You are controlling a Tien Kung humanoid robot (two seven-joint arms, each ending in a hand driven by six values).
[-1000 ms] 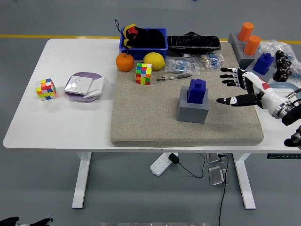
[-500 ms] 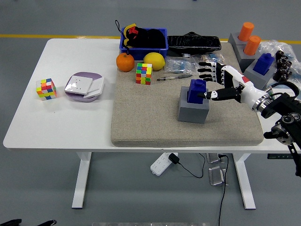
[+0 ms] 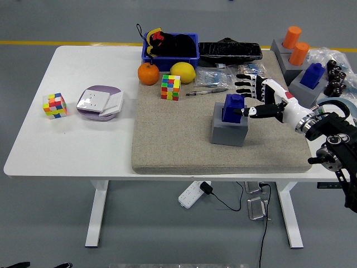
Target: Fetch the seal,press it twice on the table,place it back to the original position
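I see my right hand (image 3: 257,98) has crept slightly closer to the blue seal (image 3: 232,108) than half a second ago, thumb tip now touching its right side. The fingers (image 3: 245,84) are spread apart behind it, gripping nothing. The seal stands upright in its grey holder (image 3: 228,130) on the mat (image 3: 167,139), long axis vertical.
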